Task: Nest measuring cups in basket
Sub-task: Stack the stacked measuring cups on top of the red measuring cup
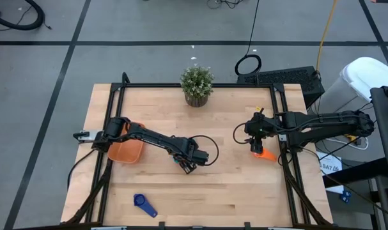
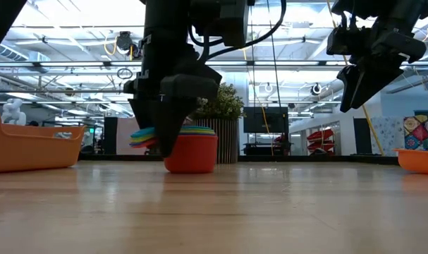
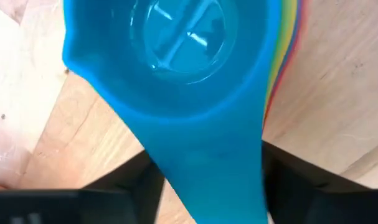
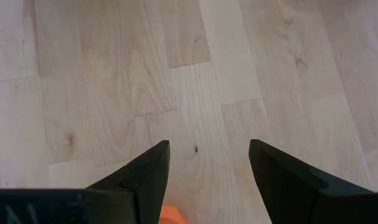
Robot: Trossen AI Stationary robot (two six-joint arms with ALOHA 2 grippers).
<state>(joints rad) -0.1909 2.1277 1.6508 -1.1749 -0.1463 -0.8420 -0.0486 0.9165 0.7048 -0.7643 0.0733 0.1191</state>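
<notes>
A nested stack of measuring cups (image 2: pixel 192 152) stands upright on its red bottom cup at the table's middle, with a light blue cup (image 3: pixel 176 56) innermost. Their flat handles lie fanned one on another. My left gripper (image 1: pixel 188 165) points down over those handles, its fingers closed against them. A dark blue cup (image 1: pixel 144 204) lies alone near the front edge. An orange cup (image 1: pixel 265 154) lies under my right gripper (image 4: pixel 207 168), which hangs open above the table at the right. The orange basket (image 1: pixel 126 151) sits at the left, under my left arm. My left gripper pinches the stacked handles (image 3: pixel 207 180) between its two fingers, one on each long edge, close to the bowls. The fingers come from above, pointing down, and lie across the handles. The stack stands upright on the table on its red cup's base (image 2: pixel 191 168).
A potted plant (image 1: pixel 197 84) stands at the far edge, behind the stack. Bare wood lies between the stack and the basket and along the front edge. Black frame rails (image 1: pixel 284 128) run along the table's left and right sides.
</notes>
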